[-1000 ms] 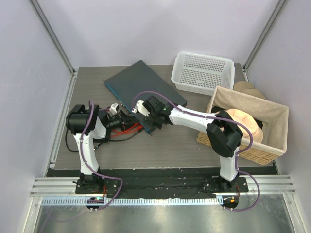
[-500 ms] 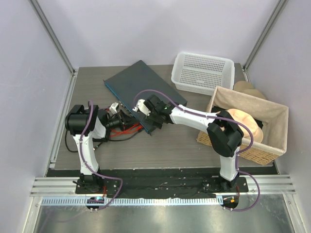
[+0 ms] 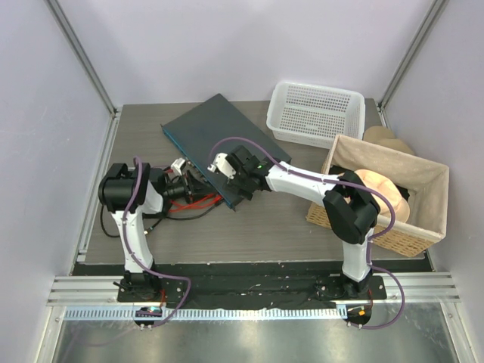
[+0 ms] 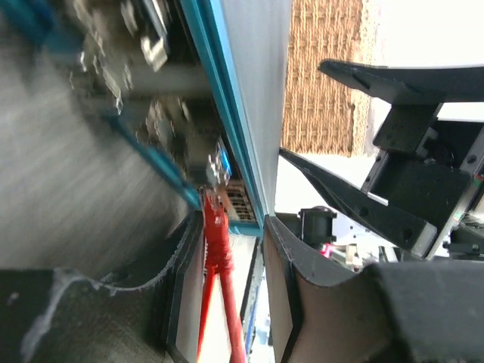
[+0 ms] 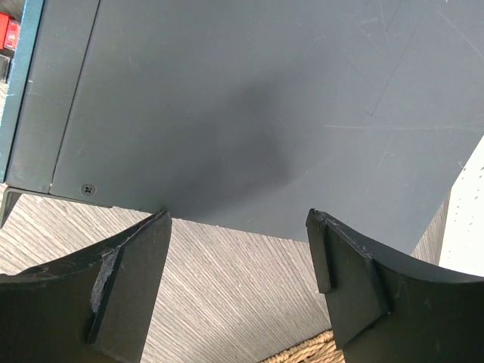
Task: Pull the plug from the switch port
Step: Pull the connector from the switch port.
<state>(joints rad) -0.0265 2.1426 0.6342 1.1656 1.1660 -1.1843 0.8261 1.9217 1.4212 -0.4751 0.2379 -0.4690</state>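
We find bare table (image 3: 249,227) at lower centre of the top view; the switch (image 3: 219,128), white basket (image 3: 314,113) and wicker basket (image 3: 386,197) crowd the upper centre and right.

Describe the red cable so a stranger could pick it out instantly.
Find the flat dark grey switch lying at an angle at the back of the table. A thin cable meets its bluish front edge, on the side facing the left arm. It is bright red, unlike the purple cables on the arms.
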